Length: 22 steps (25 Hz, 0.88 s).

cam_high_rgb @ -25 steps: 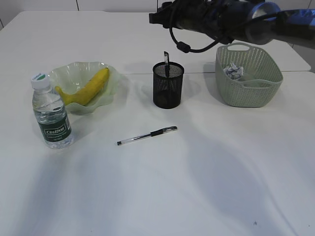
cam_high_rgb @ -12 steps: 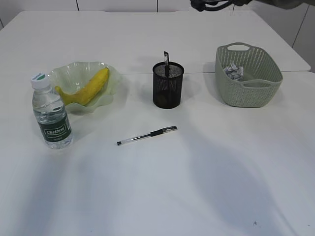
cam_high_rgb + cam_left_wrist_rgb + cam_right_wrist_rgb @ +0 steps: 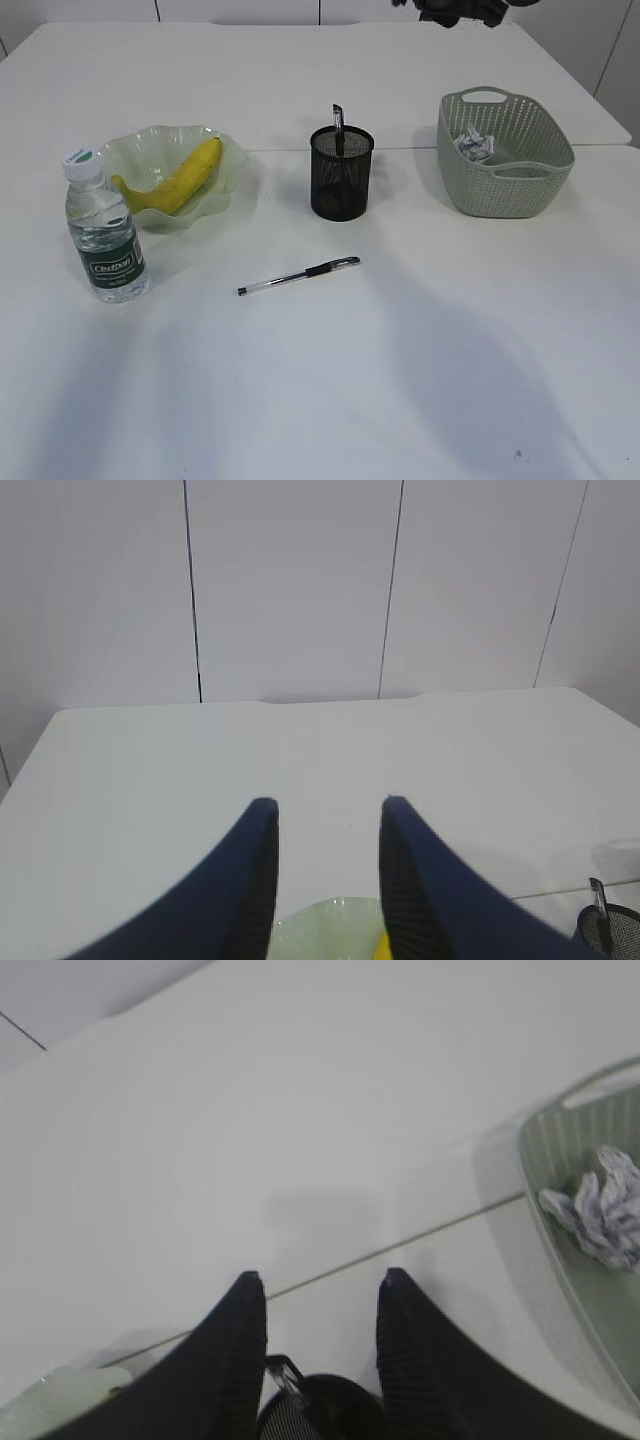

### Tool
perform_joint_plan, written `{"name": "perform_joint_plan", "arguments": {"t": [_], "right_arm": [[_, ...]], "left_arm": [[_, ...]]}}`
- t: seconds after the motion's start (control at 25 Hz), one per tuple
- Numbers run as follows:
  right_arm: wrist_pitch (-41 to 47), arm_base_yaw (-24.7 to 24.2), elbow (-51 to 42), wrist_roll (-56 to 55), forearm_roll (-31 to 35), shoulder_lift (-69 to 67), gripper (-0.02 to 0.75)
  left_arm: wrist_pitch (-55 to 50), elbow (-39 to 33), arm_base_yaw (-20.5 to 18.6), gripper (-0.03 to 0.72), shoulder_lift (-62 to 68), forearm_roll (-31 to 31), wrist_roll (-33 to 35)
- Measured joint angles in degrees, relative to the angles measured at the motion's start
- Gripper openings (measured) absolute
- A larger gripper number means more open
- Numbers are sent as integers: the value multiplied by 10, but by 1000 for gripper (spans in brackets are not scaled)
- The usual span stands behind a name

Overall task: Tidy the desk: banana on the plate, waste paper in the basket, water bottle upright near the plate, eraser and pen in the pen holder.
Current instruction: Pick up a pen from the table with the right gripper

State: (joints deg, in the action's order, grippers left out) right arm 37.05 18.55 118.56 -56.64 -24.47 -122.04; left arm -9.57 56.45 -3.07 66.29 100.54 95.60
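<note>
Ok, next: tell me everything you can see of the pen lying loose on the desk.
The pen is a slim stick type with a clear barrel, a dark grip section and a black cap with a clip at its right end. It lies flat on the white table, slanted, cap end higher in the exterior view, in front of the mesh pen holder and apart from it. Nothing touches it but the table; neither arm is near it.

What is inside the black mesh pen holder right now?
One pen stands in the pen holder, its clipped top poking above the rim. The mesh hides the bottom, so whether the eraser is inside cannot be seen.
</note>
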Motion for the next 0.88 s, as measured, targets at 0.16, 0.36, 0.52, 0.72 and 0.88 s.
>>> {"name": "perform_joint_plan", "arguments": {"t": [0.16, 0.36, 0.52, 0.72, 0.88], "right_arm": [[69, 10, 0, 0, 21, 5, 272], [109, 26, 0, 0, 46, 5, 271], [141, 36, 0, 0, 59, 5, 271], [218, 39, 0, 0, 89, 5, 270], [272, 39, 0, -1, 120, 5, 270]], "left_arm": [[0, 0, 0, 239, 0, 0, 0], [0, 0, 0, 239, 0, 2, 0], [-1, 0, 0, 239, 0, 2, 0], [-1, 0, 0, 239, 0, 3, 0], [-1, 0, 0, 239, 0, 3, 0]]}}
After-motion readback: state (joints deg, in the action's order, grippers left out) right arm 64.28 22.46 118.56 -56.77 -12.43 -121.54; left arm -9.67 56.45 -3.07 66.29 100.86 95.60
